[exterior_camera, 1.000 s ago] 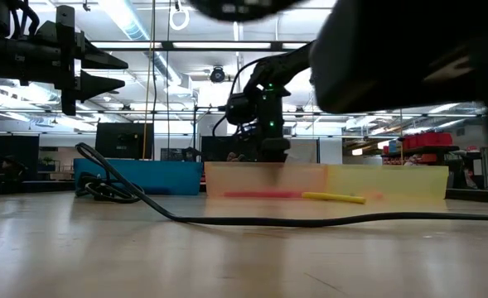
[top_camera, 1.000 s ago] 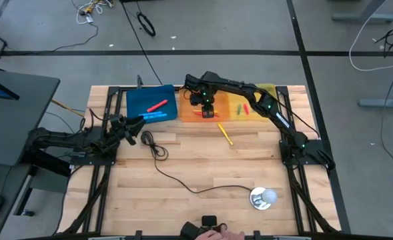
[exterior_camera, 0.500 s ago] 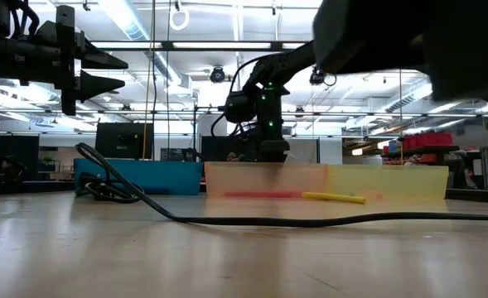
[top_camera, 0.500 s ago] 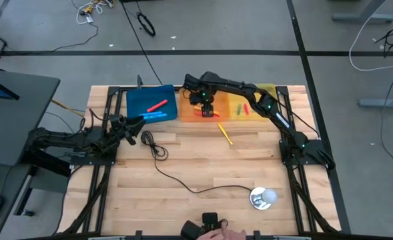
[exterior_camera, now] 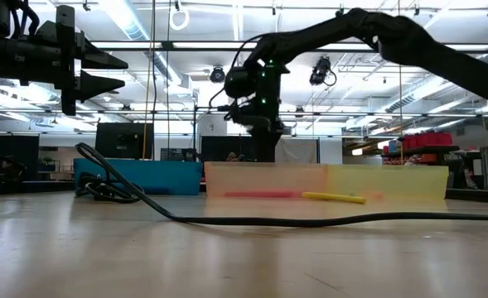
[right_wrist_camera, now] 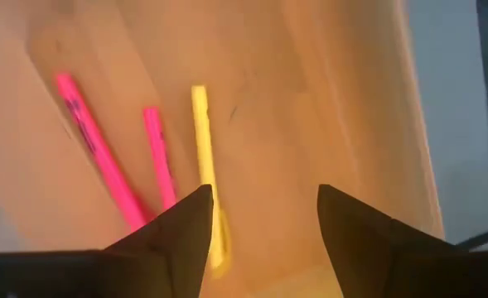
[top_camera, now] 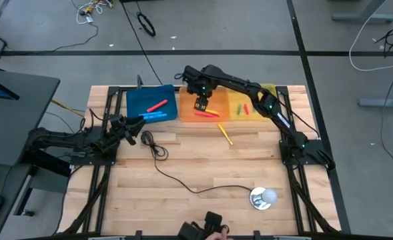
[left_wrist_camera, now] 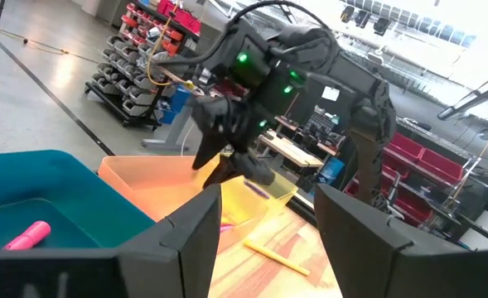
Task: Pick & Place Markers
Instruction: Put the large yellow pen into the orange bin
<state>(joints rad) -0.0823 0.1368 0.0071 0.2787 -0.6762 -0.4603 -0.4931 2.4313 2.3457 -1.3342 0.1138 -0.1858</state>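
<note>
Silver-white object [top_camera: 263, 197]: near table edge, you see it beside the black cable [top_camera: 183, 183].
Loose yellow marker [top_camera: 224, 134]: on bare wood just before the trays.
Left gripper [top_camera: 141, 121]: fingers apart, empty, waiting near the blue tray [top_camera: 135, 102].
Blue tray: holds a red marker [top_camera: 157, 105].
Right gripper [top_camera: 201, 103]: fingers spread, empty, raised over the orange tray [top_camera: 185, 107].
Orange tray: two pink markers [right_wrist_camera: 84, 141] and a yellow one inside.

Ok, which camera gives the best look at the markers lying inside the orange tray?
The right wrist view: it looks straight into the orange tray, showing two pink markers and a yellow marker apart. The high view shows them small; the low view only through the tray wall; the left wrist barely.
</note>
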